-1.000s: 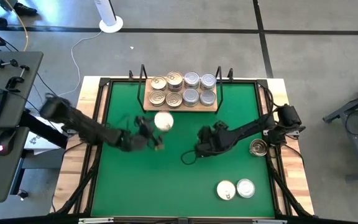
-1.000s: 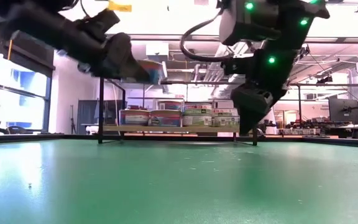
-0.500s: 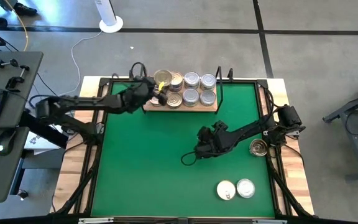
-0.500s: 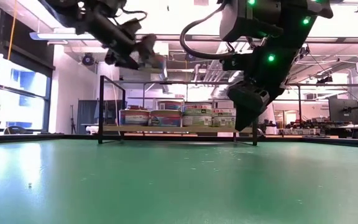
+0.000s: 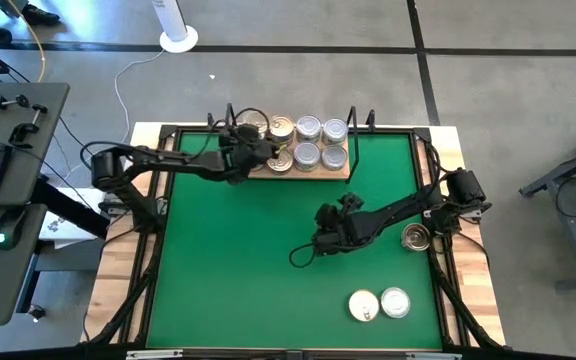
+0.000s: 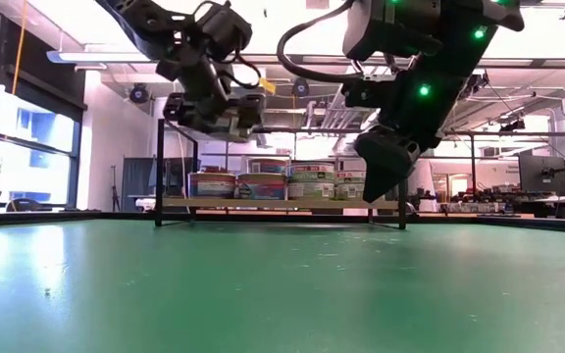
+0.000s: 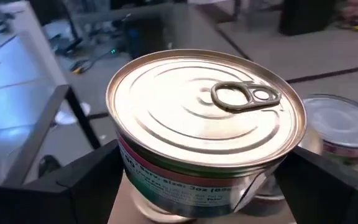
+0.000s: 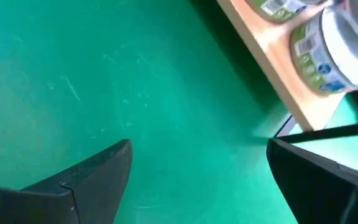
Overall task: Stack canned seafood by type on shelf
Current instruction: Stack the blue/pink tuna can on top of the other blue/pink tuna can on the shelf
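Overhead camera looking straight down on whole worktop [image 5: 268, 290]; low camera looking level across it; both sharing the shelf [image 5: 340, 172]. Wrist cameras sitting close.

Left tool [image 5: 252, 152] carries its gold-lidded can [image 7: 207, 134] from mid-mat up over the shelf's [image 5: 338, 172] left end, apparently above cans already there.

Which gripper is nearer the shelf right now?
Left. The left gripper holds a gold-lidded can over the shelf's left end; the right gripper hangs open above the green mat.
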Action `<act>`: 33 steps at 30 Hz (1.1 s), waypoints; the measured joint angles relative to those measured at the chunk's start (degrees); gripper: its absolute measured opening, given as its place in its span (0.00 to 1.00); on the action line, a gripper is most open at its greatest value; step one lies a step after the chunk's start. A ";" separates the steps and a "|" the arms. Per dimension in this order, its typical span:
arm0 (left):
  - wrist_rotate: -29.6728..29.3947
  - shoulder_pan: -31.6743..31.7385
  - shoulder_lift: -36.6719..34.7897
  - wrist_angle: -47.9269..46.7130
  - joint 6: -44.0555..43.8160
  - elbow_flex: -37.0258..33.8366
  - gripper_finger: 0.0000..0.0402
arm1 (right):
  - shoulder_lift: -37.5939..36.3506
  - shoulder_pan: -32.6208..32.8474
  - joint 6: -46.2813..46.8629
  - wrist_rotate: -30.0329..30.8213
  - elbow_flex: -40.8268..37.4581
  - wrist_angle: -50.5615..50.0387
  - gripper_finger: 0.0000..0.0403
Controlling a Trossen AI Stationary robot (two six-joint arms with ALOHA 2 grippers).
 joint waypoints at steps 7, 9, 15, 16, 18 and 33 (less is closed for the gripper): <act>-0.49 2.81 -0.05 -12.48 -6.72 4.91 0.88 | 0.00 0.01 -3.27 1.77 0.00 0.31 0.91; 1.74 3.84 -0.02 -12.63 -7.60 5.22 0.88 | 0.00 0.01 -3.57 2.04 0.00 0.39 0.91; 2.71 5.14 0.54 -13.92 -8.74 5.23 0.88 | 0.00 0.04 -4.76 2.11 0.00 2.08 0.91; 2.68 5.14 0.61 -14.11 -8.31 5.25 0.88 | 0.00 0.06 -5.39 2.09 -0.01 2.40 0.91; 2.69 5.12 0.81 -14.32 -8.18 5.25 0.88 | 0.00 0.06 -5.83 2.09 0.00 3.39 0.91; 1.23 2.50 2.58 -13.89 -5.84 7.70 0.88 | 0.00 0.06 -6.17 2.07 -0.01 3.92 0.91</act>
